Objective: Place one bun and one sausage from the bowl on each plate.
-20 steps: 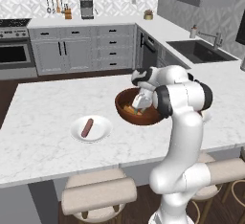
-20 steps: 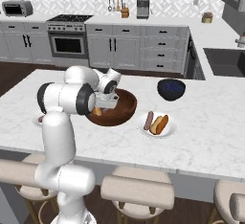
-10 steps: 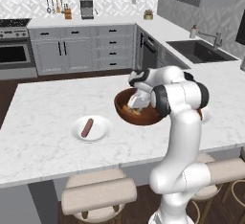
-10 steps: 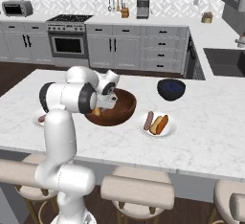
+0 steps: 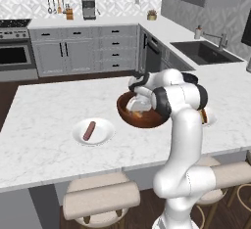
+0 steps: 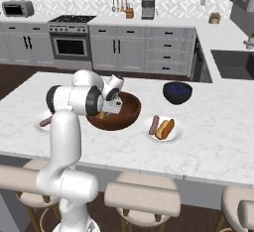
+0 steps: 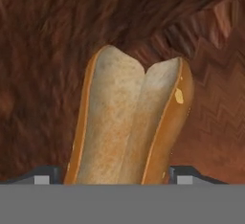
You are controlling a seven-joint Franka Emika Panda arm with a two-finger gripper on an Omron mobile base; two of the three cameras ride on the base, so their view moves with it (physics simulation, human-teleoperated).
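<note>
My gripper [image 7: 115, 175] reaches down into the dark reddish-brown wooden bowl [image 5: 120, 107] [image 6: 130, 108] on the island. A pale split bun [image 7: 129, 122] lies on the bowl's floor between the fingertips [image 7: 45, 176], which press against both of its sides. One white plate [image 5: 104, 137] to the bowl's left holds a single sausage [image 5: 89, 130]. The other plate [image 6: 148, 133] to its right holds a sausage [image 6: 154, 124] and a bun [image 6: 167, 128]. In the base views my hand [image 5: 137, 106] [image 6: 111, 108] hides most of the bowl's inside.
A dark blue bowl [image 6: 177, 92] stands behind the right plate. Padded stools [image 5: 100, 201] line the island's near edge. A sink [image 5: 203, 52] sits in the counter at the far right, and a range [image 6: 72, 40] at the back wall.
The fingers have narrowed onto the bun. The hand stays low in the bowl, almost where it was; plates and food have not moved.
</note>
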